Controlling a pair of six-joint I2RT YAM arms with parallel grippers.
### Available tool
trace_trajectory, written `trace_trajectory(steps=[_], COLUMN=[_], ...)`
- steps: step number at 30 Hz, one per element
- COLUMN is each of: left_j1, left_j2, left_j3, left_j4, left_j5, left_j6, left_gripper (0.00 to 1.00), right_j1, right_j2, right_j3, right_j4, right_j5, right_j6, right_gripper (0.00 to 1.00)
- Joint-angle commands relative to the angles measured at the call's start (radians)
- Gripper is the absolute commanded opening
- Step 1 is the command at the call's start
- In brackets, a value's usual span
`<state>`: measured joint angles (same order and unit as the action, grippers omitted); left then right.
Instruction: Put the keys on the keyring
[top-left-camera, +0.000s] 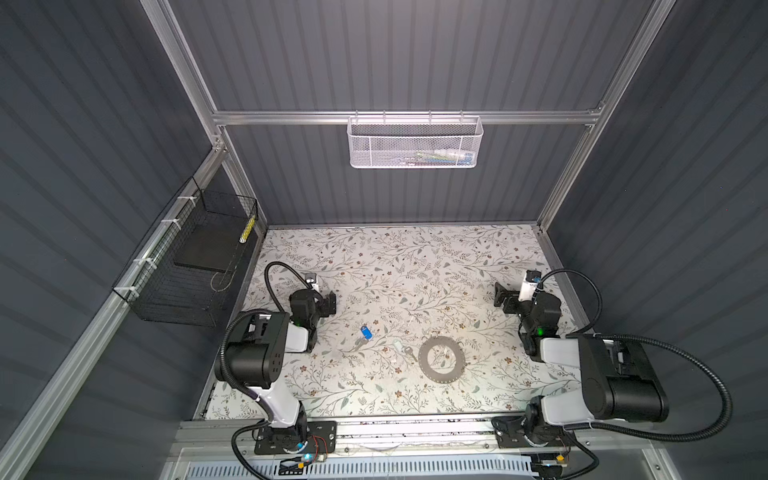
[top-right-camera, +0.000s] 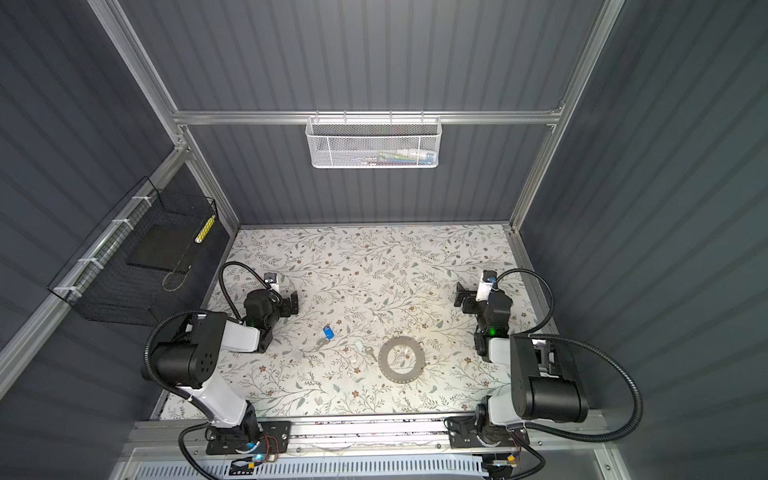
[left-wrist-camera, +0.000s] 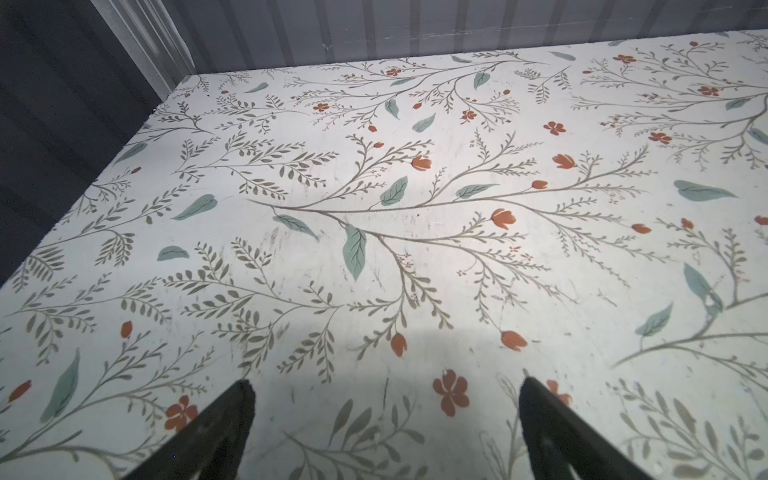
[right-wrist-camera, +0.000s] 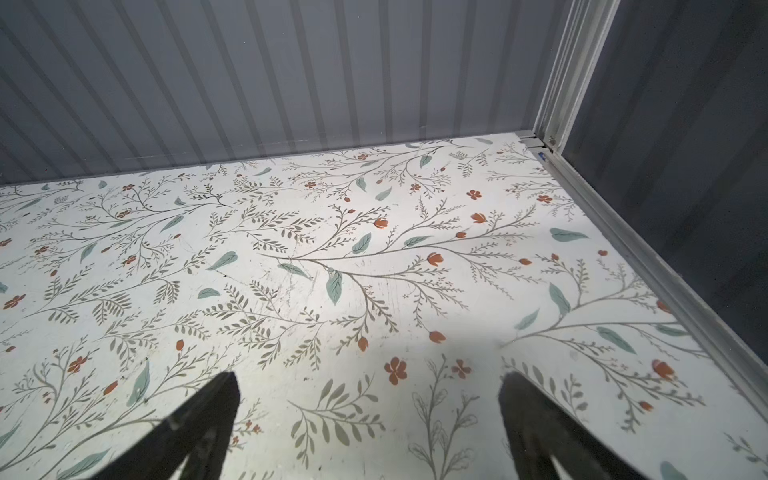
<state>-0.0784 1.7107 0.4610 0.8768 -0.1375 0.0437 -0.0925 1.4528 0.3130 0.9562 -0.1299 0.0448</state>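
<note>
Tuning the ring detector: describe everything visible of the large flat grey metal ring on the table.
The large flat grey metal ring is a thin, wide-banded washer shape with tiny holes along its rim. It lies flat on the floral-patterned tabletop, right of centre in both top views, with the pattern showing through its opening. A small silver key with a whitish head lies close on its left; contact unclear. Nothing grips it.

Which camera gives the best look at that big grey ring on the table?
Either top view: in both top views the whole keyring lies flat, seen from above. Neither wrist view shows it, only patterned tabletop.
</note>
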Motion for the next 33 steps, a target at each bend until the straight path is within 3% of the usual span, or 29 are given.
trace_trajectory(steps=[1,28,33], left_j1=[0.005,0.006,0.005], left_j2=[0.006,0.006,-0.009], left_j3=[0.017,0.021,0.031], left_j4=[0.021,0.011,-0.011], left_j5=[-0.010,-0.007,-0.055], left_j6=[-0.010,-0.009,-0.028], left_gripper=[1.00,1.00,1.00], right_j1=[0.002,-0.004,-0.003], right_j2=[0.004,0.006,-0.026], right_j3=[0.017,0.018,0.016], right_j4=[0.007,0.006,-0.015], right_j5=[0.013,-0.004,0.076], right_j6=[0.001,0.004,0.034], right_gripper=[0.99,0.99,0.99])
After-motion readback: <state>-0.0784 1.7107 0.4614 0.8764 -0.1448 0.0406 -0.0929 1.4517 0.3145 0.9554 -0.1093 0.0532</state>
